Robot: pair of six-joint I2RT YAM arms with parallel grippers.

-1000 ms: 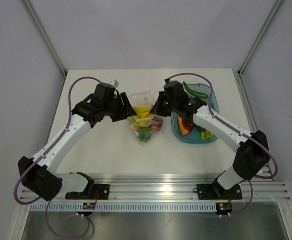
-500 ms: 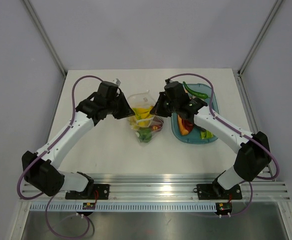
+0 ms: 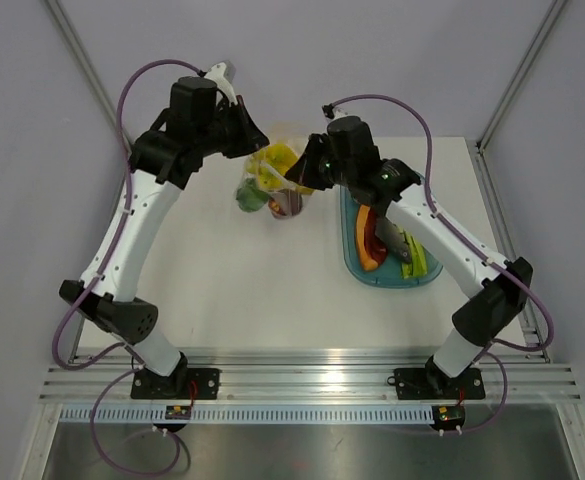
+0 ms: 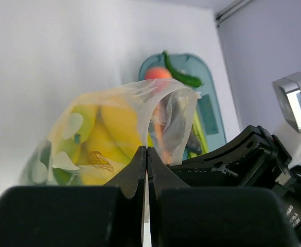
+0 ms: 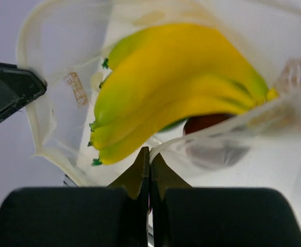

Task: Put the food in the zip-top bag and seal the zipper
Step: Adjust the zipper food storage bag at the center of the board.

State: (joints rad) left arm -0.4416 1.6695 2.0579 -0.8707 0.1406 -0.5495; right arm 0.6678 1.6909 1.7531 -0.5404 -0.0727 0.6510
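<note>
The zip-top bag (image 3: 270, 182) hangs lifted above the table between both arms, mouth open. Inside it lie food pieces: a yellow banana bunch (image 5: 176, 77), a green fruit (image 3: 251, 197) and a dark red apple (image 5: 208, 123). My left gripper (image 4: 146, 154) is shut on one edge of the bag's mouth. My right gripper (image 5: 149, 154) is shut on the opposite edge. The zipper (image 5: 31, 123) runs as a pale ridged rim around the open mouth. More food stays on the teal tray (image 3: 350, 262): an orange piece (image 3: 365, 242) and green pieces (image 3: 413, 256).
The teal tray (image 4: 219, 135) lies on the table's right side, under the right arm, with a green chili (image 4: 183, 77) at its far end. Grey walls and metal posts close in the table at the back and sides.
The left gripper closed on the bag's edge. Both arms then rose and lifted the bag off the table towards the back; the food slid down inside it.
</note>
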